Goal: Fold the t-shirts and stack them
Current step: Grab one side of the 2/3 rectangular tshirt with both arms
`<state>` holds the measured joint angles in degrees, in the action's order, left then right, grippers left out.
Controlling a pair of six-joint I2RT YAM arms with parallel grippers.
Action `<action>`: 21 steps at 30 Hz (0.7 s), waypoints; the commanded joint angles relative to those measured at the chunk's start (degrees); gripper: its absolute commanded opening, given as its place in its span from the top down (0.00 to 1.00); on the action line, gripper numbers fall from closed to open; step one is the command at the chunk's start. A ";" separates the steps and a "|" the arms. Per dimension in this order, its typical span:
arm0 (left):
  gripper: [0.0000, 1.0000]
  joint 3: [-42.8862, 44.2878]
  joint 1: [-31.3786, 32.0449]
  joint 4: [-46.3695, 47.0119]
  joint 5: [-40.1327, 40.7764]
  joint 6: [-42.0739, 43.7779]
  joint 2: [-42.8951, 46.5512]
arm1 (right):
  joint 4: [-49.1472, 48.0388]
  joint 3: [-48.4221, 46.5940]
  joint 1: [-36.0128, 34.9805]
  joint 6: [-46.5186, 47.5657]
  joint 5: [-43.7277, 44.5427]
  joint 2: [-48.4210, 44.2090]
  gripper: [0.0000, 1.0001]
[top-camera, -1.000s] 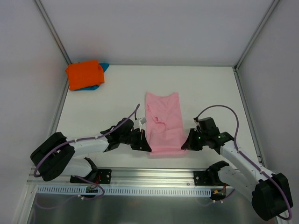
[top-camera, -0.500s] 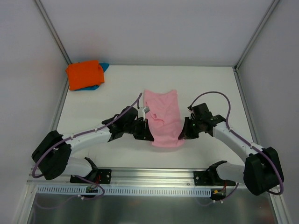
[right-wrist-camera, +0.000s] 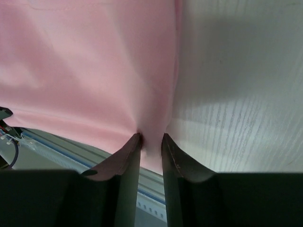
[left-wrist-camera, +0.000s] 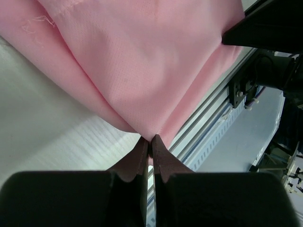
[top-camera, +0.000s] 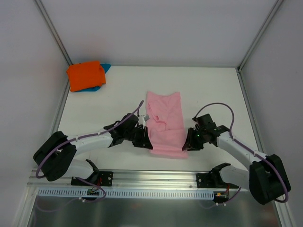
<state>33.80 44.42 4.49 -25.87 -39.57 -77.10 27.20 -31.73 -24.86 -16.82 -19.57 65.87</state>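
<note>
- Pink cloth first: the pink t-shirt (top-camera: 165, 125) lies in the middle of the white tabletop (top-camera: 213, 90), folded into a long, narrow shape that runs from the far side towards you.
- Its near edge hangs close to the metal rail (top-camera: 156, 177) at the front of the tabletop, and both arms meet it there, one at each near corner.
- The left arm (top-camera: 94, 139) reaches in from the left. In the left wrist view, you see the left jaws pressed tight together, with the corner of the pink t-shirt (left-wrist-camera: 156, 71) pinched between the tips.
- The right arm (top-camera: 236, 149) reaches in from the right. In the right wrist view, the right jaws stand a little apart with a narrow gap. The edge of the pink t-shirt (right-wrist-camera: 94, 71) sits in this gap and gathers into small creases there.
- From that view, you cannot tell whether the right jaws press on the cloth or only stand around it.
- The orange t-shirt (top-camera: 85, 74) lies folded in the far left corner of the tabletop, well apart from both arms.
- It rests on top of the teal-blue t-shirt (top-camera: 105, 67), of which only a thin edge and one corner show from under it.
</note>
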 commanded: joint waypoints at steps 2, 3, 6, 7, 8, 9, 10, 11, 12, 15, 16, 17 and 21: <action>1.00 -2.60 -0.39 3.94 -1.73 -1.03 -1.12 | 0.48 2.54 -0.01 -0.76 1.38 -4.59 0.69; 1.00 -2.95 -0.39 4.99 -1.90 -1.21 -1.38 | 0.83 3.42 -0.01 -0.76 1.73 -5.13 0.65; 1.00 -3.74 -0.39 6.75 -2.52 -1.91 -2.52 | 1.54 4.48 -0.01 -1.11 2.34 -7.15 0.56; 1.00 -3.74 -0.39 7.02 -2.69 -2.00 -2.79 | 1.80 5.18 -0.01 -1.11 2.52 -7.59 0.55; 1.00 -3.74 -0.39 7.11 -2.70 -2.00 -3.31 | 1.89 5.53 0.08 -1.28 2.61 -8.38 0.54; 1.00 -3.57 -0.39 7.37 -2.87 -2.00 -3.49 | 1.98 5.79 -0.01 -1.55 2.70 -8.65 0.53; 1.00 -3.48 -0.39 7.46 -2.87 -2.00 -3.67 | 1.98 6.49 -0.01 -1.64 2.78 -8.91 0.53; 1.00 -3.31 -0.39 7.37 -3.05 -2.00 -3.93 | 2.07 6.76 -0.01 -1.81 2.87 -9.17 0.52; 1.00 -3.13 -0.39 7.37 -3.05 -1.83 -4.02 | 2.15 7.03 -0.01 -2.07 2.87 -9.70 0.51; 1.00 -2.87 -0.39 7.29 -3.14 -1.74 -4.37 | 2.07 8.08 -0.01 -2.34 2.87 -10.58 0.50; 1.00 -2.86 -0.39 7.37 -3.14 -1.65 -4.37 | 2.15 8.34 -0.01 -2.52 2.87 -10.76 0.48; 1.00 -2.86 -0.39 7.37 -3.14 -1.74 -4.46 | 2.15 8.87 -0.01 -2.60 2.87 -10.93 0.44; 1.00 -2.60 -0.39 7.29 -3.05 -1.56 -4.81 | 1.45 10.28 -0.01 -3.39 3.05 -11.81 0.43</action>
<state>30.33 44.21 10.24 -27.99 -41.08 -81.45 27.99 -22.85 -24.84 -19.16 -17.58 55.05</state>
